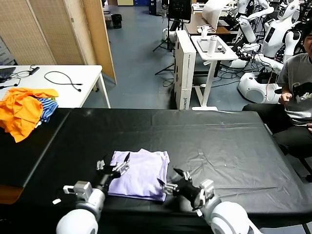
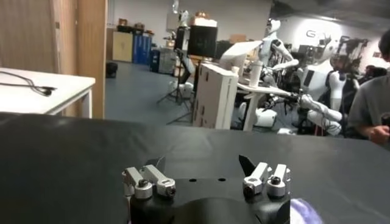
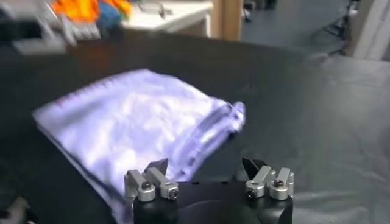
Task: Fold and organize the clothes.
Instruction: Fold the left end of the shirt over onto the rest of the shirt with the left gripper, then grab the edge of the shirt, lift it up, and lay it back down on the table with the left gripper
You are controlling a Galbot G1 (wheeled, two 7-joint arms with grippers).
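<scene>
Two grippers flank the folded lavender T-shirt (image 1: 140, 174) on the black table (image 1: 219, 141): left gripper (image 1: 115, 165) and right gripper (image 1: 171, 181), both spread wide, gripping nothing.

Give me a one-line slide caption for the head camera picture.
Folded lavender T-shirt on the black table, left gripper and right gripper open at either side.
</scene>
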